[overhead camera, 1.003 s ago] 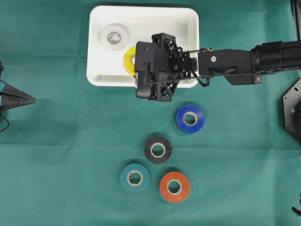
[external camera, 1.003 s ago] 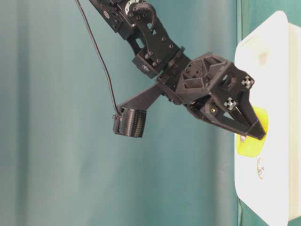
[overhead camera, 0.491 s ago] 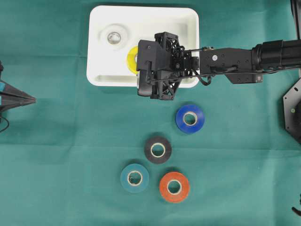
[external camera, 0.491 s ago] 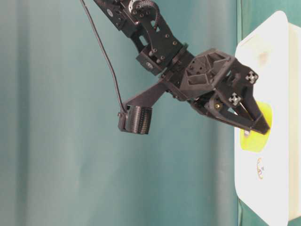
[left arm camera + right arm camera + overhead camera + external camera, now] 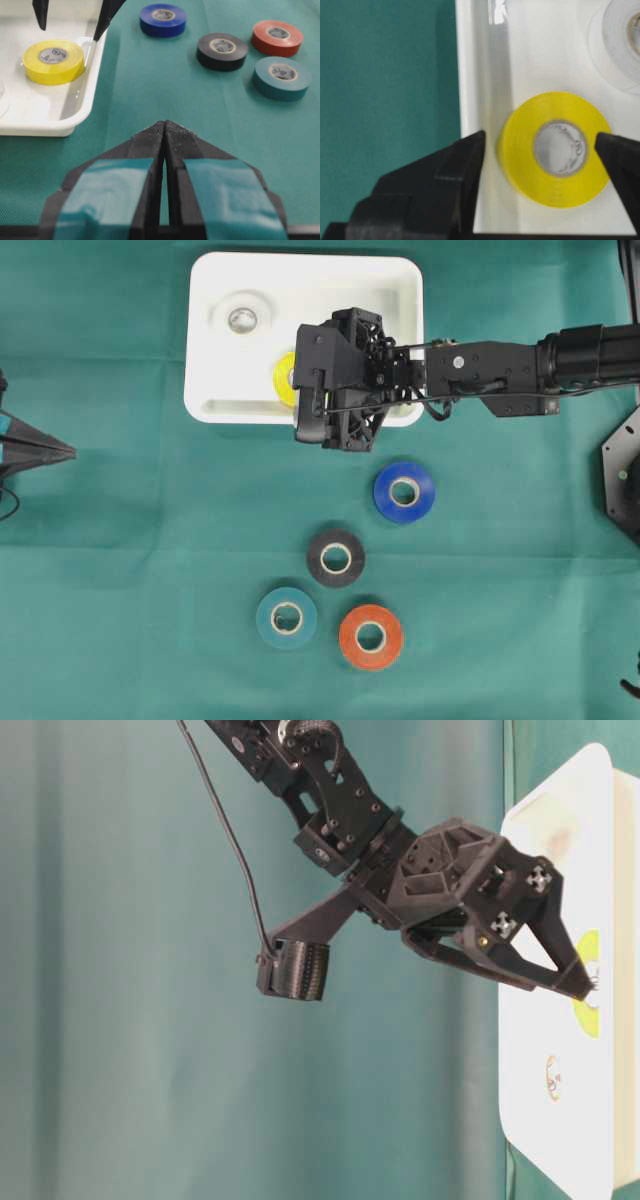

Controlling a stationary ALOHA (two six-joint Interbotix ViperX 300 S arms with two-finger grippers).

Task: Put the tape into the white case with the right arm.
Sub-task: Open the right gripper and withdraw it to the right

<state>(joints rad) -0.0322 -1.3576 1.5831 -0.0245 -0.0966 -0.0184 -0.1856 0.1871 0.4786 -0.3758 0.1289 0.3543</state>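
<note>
yellow tape down in the case, right gripper spread over it

the yellow tape [image 5: 555,147] lies flat, hole up, on the floor of the white case [image 5: 230,400], close to the near rim. it sits directly under the right gripper [image 5: 540,150], between the two fingers. a flat round roll, so no long axis to line up. the right arm [image 5: 500,365] is the one over it. the left gripper [image 5: 165,132] is parked well away above the cloth, fingers pressed together, holding nothing.

right gripper fingers stand wide apart, one on each side of the roll. in the wrist view there is a gap between the roll and the left finger [image 5: 455,160], the right one overlaps the roll's edge, so it looks let go, not clamped. left wrist view shows the finger tips above the roll, one over the rim.

a clear tape [image 5: 241,318] is also in the case. blue tape [image 5: 404,492], black tape [image 5: 335,558], teal tape [image 5: 287,618] and red tape [image 5: 371,637] are on the cloth outside. judgement: next move is lift clear, then go toward the blue tape, nearest.
</note>
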